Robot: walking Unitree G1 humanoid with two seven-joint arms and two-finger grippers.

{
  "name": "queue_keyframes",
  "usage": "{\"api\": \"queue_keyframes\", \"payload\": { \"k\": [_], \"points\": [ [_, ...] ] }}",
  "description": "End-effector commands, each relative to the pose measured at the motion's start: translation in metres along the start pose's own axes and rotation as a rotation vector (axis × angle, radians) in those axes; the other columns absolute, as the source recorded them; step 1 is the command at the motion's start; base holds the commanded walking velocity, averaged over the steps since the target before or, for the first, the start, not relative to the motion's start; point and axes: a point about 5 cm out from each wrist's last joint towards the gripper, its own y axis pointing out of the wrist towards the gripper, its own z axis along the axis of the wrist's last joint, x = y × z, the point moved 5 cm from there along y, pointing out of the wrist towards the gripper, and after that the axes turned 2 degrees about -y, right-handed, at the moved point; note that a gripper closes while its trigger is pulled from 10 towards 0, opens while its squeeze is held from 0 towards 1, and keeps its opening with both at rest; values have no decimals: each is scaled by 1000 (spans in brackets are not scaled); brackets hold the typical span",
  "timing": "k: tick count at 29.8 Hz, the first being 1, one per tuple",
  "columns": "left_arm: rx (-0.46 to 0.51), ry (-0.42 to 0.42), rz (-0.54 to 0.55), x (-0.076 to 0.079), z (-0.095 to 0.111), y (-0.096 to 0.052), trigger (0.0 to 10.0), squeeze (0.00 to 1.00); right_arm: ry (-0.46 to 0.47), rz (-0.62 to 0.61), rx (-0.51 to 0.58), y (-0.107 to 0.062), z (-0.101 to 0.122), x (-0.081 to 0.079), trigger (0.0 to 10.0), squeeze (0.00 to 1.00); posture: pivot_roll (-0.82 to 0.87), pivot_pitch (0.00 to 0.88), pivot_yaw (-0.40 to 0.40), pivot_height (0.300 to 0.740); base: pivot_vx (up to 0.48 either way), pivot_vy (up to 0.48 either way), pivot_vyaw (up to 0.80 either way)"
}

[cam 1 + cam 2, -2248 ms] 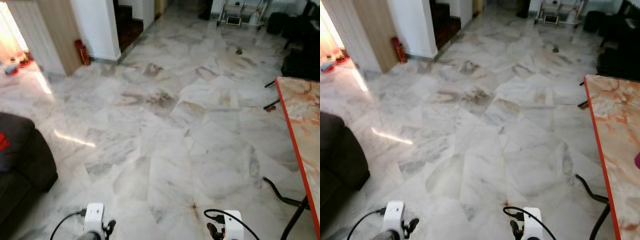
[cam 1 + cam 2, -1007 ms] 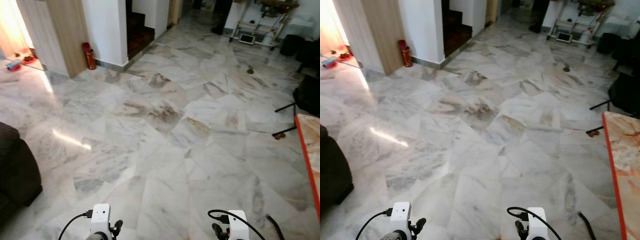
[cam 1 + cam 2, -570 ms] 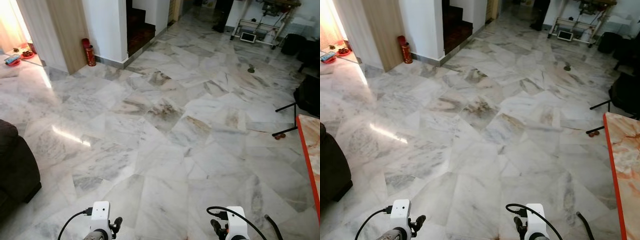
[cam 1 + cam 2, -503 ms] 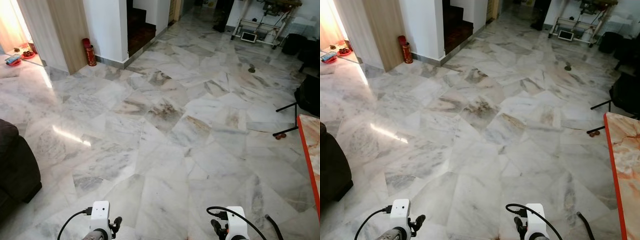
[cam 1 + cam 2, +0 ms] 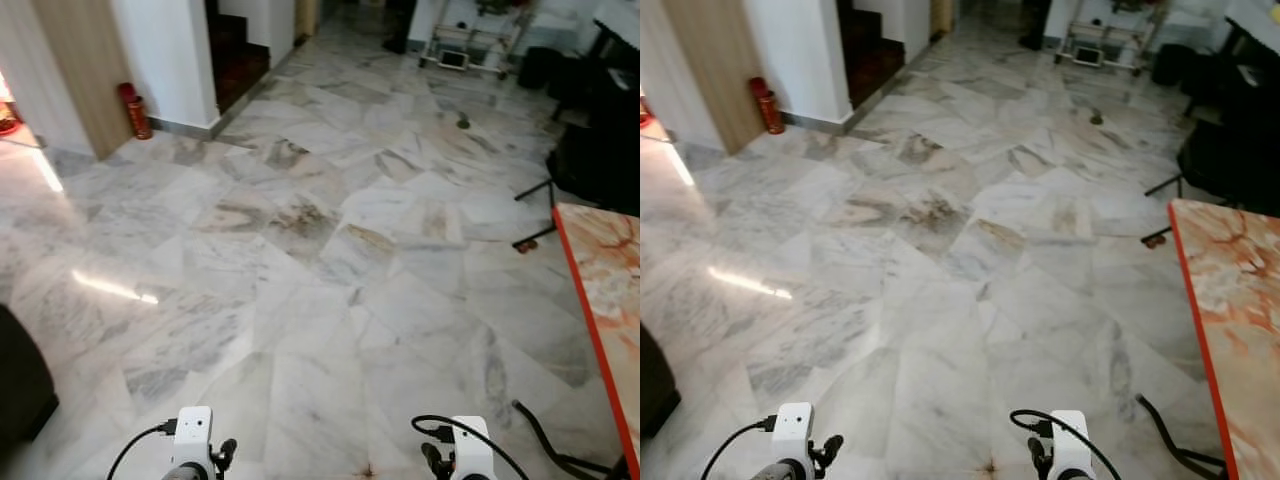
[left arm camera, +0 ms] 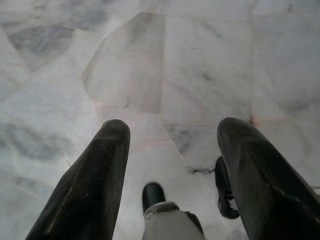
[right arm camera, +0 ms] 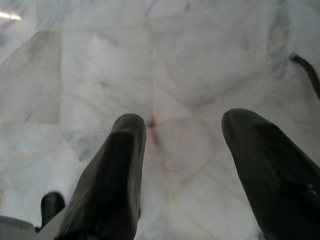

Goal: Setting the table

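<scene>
A table (image 5: 610,290) with an orange-veined marble top and a red edge stands at the right, its black legs (image 5: 545,445) curving over the floor. Nothing lies on the visible part of its top. Both arms hang low: the left wrist (image 5: 192,440) and right wrist (image 5: 468,450) show at the bottom edge. In the left wrist view my left gripper (image 6: 172,135) is open over the marble floor, empty. In the right wrist view my right gripper (image 7: 185,130) is open too, with only floor between its fingers.
A wide marble floor (image 5: 320,250) stretches ahead. A dark sofa corner (image 5: 15,385) sits at the left. A red extinguisher (image 5: 133,110) stands by a wooden panel and white wall. Black chairs (image 5: 595,150) and a wheeled rack (image 5: 465,40) are at the back right.
The camera has turned right: the sofa and extinguisher slid left and more of the table top shows. Both arms still hang the same way.
</scene>
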Motion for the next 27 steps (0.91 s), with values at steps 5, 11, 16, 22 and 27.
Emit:
{"api": "queue_keyframes", "payload": {
  "k": [5, 11, 16, 22, 27],
  "points": [
    [-28, -5, 1, -2, -8, -2, 10000, 0, 11, -1, -12, -1, -6, -1, 10000, 0, -4, 0, -49, 740, 0, 0, -776],
    [-25, 4, -2, -3, -8, -2, 10000, 0, 15, 2, -12, -1, -6, -2, 10000, 0, -3, 0, -44, 740, 0, 298, -779],
    [-31, 4, 0, -4, -9, -2, 10000, 0, 19, 4, -16, -1, -7, -3, 10000, 0, -4, 0, -39, 740, 0, 60, -781],
    [-21, 7, -4, -5, -7, -2, 10000, 0, 20, 6, -17, -1, -7, -4, 10000, 0, -5, 0, -35, 740, 0, 447, -780],
    [-29, 10, -9, -4, -9, -2, 10000, 0, 21, 7, -20, -1, -8, -4, 10000, 0, -4, 0, -35, 740, 0, 188, -780]
  ]
}}
